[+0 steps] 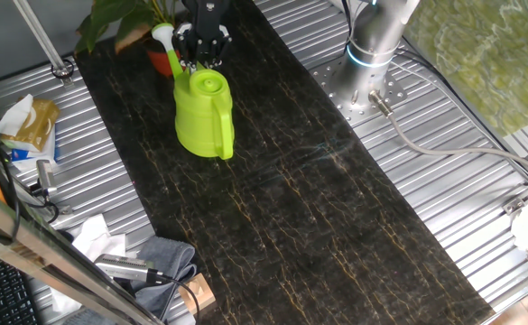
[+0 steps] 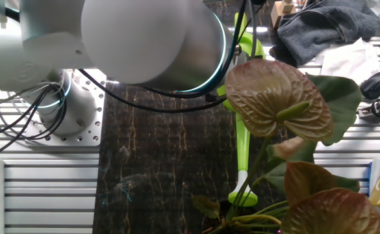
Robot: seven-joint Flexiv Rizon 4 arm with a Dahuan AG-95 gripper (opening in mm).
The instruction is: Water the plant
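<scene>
- Your gripper [image 1: 202, 56] looks clamped on the lime watering can's [image 1: 204, 116] top.
- The plant [image 1: 119, 23] sits at its eleven o'clock; tipping carelessly could splash the dark table [image 1: 318, 208].

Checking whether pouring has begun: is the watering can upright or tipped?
Tipped. The watering can leans spout-first toward the plant, with its spout head low among the stems. No water flow is discernible.

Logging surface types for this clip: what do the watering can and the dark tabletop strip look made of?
The watering can looks like moulded plastic: uniform lime green, smooth with a soft sheen. The tabletop strip looks like black stone or a stone-print laminate, with tan veins and faint reflections; the pictures cannot settle which.
</scene>
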